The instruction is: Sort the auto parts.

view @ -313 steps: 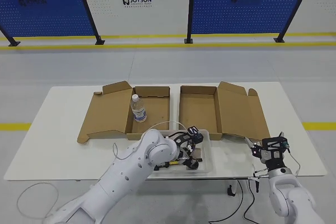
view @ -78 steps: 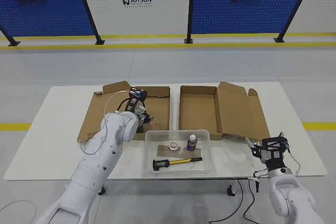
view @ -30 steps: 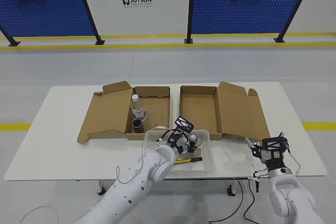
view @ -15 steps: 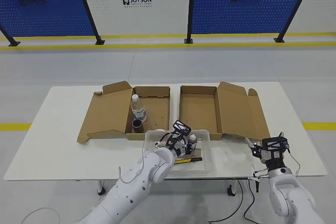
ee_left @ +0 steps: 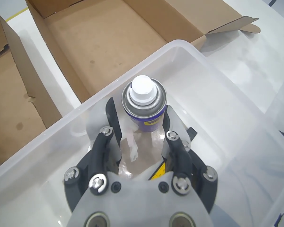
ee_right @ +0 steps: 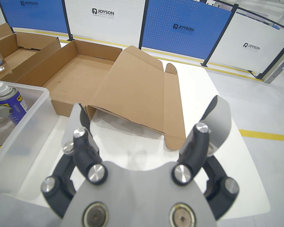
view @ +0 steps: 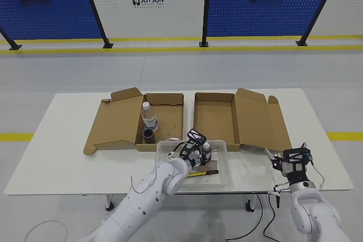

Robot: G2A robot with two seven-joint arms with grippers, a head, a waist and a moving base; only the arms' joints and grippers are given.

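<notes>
A blue spray can (view: 207, 149) (ee_left: 144, 109) with a white cap stands upright in the clear plastic bin (view: 225, 180) (ee_left: 191, 48) at the table's front. My left gripper (view: 201, 153) (ee_left: 139, 105) is down inside the bin, open, one finger on each side of the can. One finger sits against the can and a thin gap remains at the other. A yellow and black caliper (view: 204, 174) lies on the bin floor. My right gripper (view: 290, 160) (ee_right: 146, 105) is open and empty over the table's front right corner.
Two open cardboard boxes stand behind the bin. The left box (view: 169, 121) holds a water bottle (view: 148, 115) and a dark round part (view: 148, 133). The right box (view: 215, 121) (ee_right: 85, 72) holds nothing, its lid flap spread toward my right gripper.
The left arm took a dark part from the bin to the left box, came back to the bin, and has settled around the spray can. The right arm stayed still.
</notes>
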